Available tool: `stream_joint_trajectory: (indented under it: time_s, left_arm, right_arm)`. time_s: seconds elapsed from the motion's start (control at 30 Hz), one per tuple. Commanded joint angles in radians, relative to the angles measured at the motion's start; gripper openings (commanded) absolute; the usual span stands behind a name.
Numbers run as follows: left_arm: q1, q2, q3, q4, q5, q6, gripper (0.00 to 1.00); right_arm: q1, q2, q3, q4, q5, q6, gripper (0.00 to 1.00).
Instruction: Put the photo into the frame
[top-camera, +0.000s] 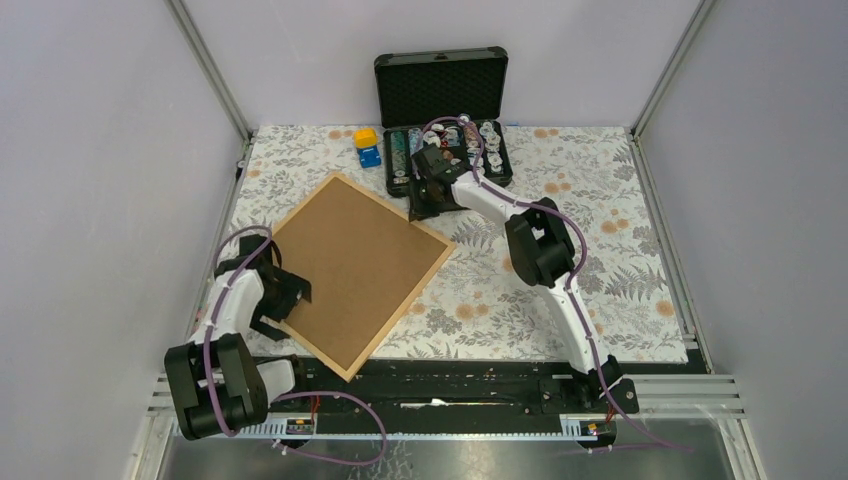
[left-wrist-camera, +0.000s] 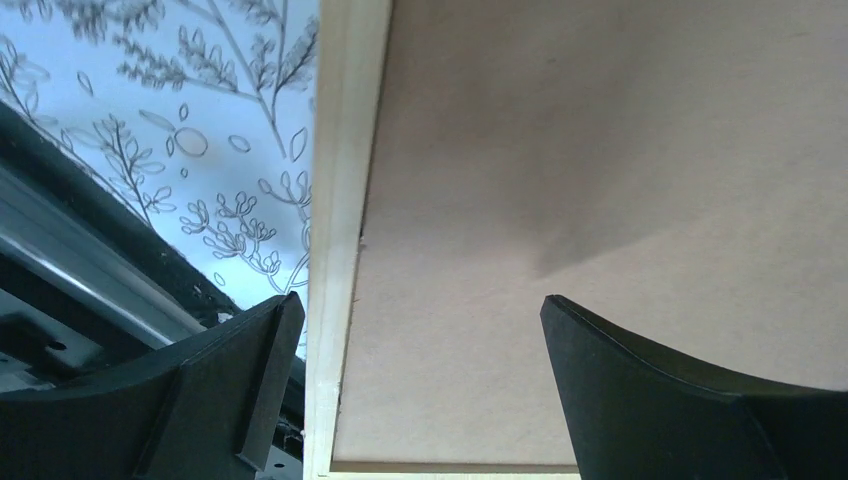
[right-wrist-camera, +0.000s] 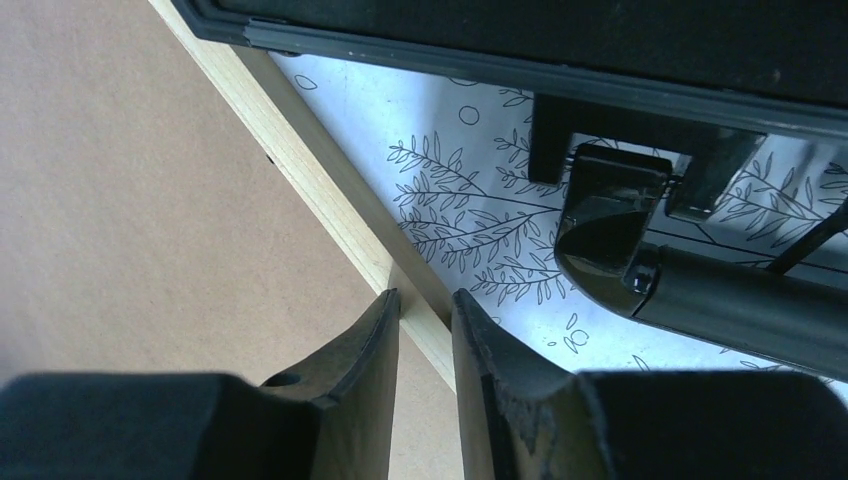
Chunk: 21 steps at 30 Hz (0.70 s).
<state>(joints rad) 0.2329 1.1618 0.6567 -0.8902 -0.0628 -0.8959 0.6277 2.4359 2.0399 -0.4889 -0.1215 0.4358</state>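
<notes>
Top external shows the frame (top-camera: 380, 199) flat toward 9 o'clock, right gripper (top-camera: 420, 210) pinching its 1 o'clock rail, left gripper (top-camera: 288, 308) wide astride its 8 o'clock edge, so a one-sided lift may twist it free.

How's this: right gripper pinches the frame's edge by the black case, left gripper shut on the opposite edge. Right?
Wrong on the left gripper: the left wrist view shows it open, straddling the frame edge. The right gripper does pinch by the black case.
</notes>
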Motion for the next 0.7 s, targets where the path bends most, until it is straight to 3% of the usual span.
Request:
stream_joint_trajectory:
  time_s: [0.0,0.27,0.47,0.67]
  left_arm:
    - [0.002,-0.048,-0.055,0.012,0.031,-0.106,0.98]
    - [0.004,0.117,-0.067,0.302,0.117,-0.083,0.98]
    - [0.005,0.333,0.093,0.444,0.108,-0.040,0.99]
    - [0.012,0.524,0.318,0.396,0.067,0.041,0.98]
  right_arm:
    - [-0.023,0.046,0.001,-0.105,0.061,0.002,0.29]
    - [-0.023,0.041,-0.003,-0.083,0.009,-0.003,0.30]
    - [-0.021,0.047,-0.003,-0.047,-0.090,-0.006,0.30]
    - [0.005,0.001,-0.083,0.012,-0.213,0.028,0.30]
